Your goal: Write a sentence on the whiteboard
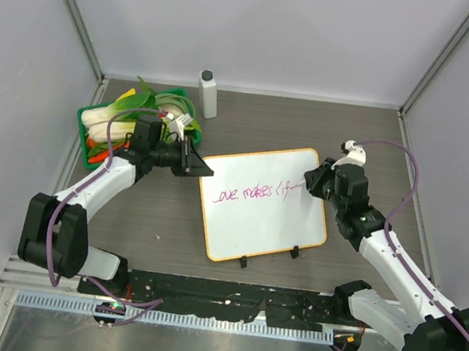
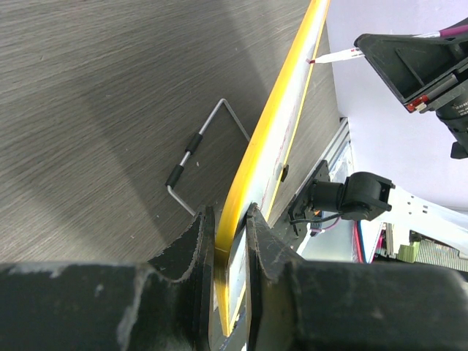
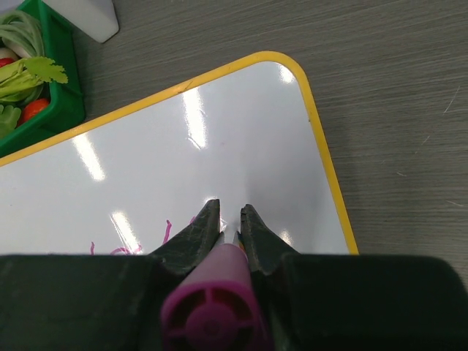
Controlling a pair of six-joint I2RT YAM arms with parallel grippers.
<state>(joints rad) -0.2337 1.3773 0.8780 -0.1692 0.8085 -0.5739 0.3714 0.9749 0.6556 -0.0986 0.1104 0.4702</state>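
Two pincers work one board. The left gripper (image 2: 228,267) is clamped on the orange-framed edge of the whiteboard (image 1: 266,227), a finger on each side, steadying it. The right gripper (image 3: 230,223) is closed round a magenta marker (image 3: 213,303), nib on the white face just ahead of its tips.

Between the 2 pincers runs the sentence (image 1: 254,194), pink cursive reading approx. "Love makes lif", the last stroke right at the right pincer; "sweet" looks not yet written. Past the left pincer's fingers, behind the board, a wire stand (image 2: 201,142) shows on the table (image 1: 369,137). Beyond the left pincer sit a green tray (image 1: 84,114) of veg and, farther back, a white bottle (image 1: 208,94).

Risks, as judged: little room is left btwn the last letters and the board edge next to the right pincer, so the rest may crowd or need a 2nd line. Heavy nib pressure could shift the board if the left clamp slips.

Hidden: the nib, behind the right pincer's own fingers in its wrist view. The last letter is too small to read for certain.
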